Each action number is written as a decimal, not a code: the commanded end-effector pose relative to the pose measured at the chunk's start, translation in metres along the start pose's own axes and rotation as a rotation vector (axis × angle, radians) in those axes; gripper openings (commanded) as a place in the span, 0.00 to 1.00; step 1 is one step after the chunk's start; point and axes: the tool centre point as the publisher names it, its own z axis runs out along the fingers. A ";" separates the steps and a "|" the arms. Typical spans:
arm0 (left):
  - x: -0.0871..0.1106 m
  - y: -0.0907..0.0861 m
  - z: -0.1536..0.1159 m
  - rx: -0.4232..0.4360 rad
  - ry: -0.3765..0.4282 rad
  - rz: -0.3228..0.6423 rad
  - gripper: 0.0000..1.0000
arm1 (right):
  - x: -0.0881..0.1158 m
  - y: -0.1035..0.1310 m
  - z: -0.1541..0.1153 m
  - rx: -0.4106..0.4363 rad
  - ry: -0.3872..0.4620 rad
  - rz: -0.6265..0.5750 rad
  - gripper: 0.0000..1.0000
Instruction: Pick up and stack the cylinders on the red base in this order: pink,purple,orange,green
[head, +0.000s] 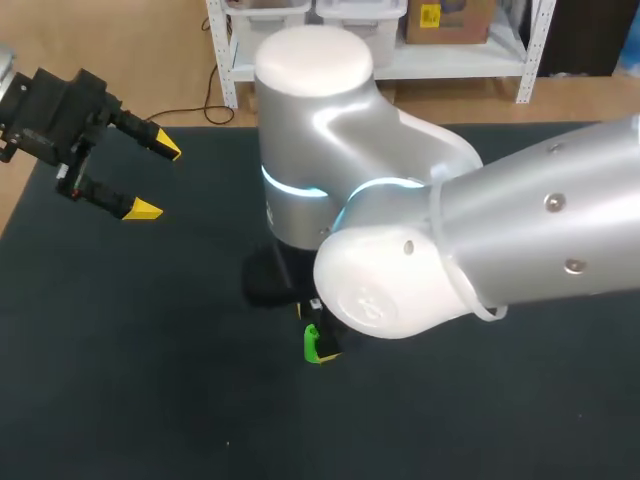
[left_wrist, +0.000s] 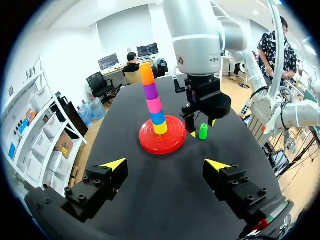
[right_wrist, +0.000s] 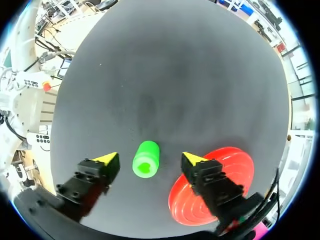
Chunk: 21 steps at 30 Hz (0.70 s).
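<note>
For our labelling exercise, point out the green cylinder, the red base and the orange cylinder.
green cylinder (right_wrist: 145, 159): right wrist view, middle of its body.
red base (left_wrist: 172, 136): left wrist view, bare part of its disc.
orange cylinder (left_wrist: 147, 74): left wrist view, middle of its side.

— Light is coming from overhead and spreading evenly; the dark worktop (head: 120, 380) is soaking it up and giving back no glare.

— The right arm (head: 520, 230) is catching it, though: soft highlights are running along its silver shell, and a blue ring (head: 300, 188) is glowing at its joint.

— Under that arm a heavy shadow is pooling.

— In the left wrist view the ceiling is washing out white, and the red base (left_wrist: 175, 136) is gleaming.

— In the right wrist view a faint shadow is lying ahead of the green cylinder (right_wrist: 145, 159), which is showing vivid.
</note>
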 end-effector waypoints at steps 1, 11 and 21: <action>0.001 0.000 0.001 -0.002 0.000 0.001 1.00 | 0.000 0.002 0.000 0.000 0.004 0.000 0.00; 0.001 0.000 0.001 -0.002 0.000 0.001 1.00 | 0.000 0.003 0.001 -0.003 0.015 -0.001 0.00; 0.001 0.000 0.001 -0.002 0.000 0.001 1.00 | 0.002 -0.002 -0.004 0.007 0.016 0.004 0.00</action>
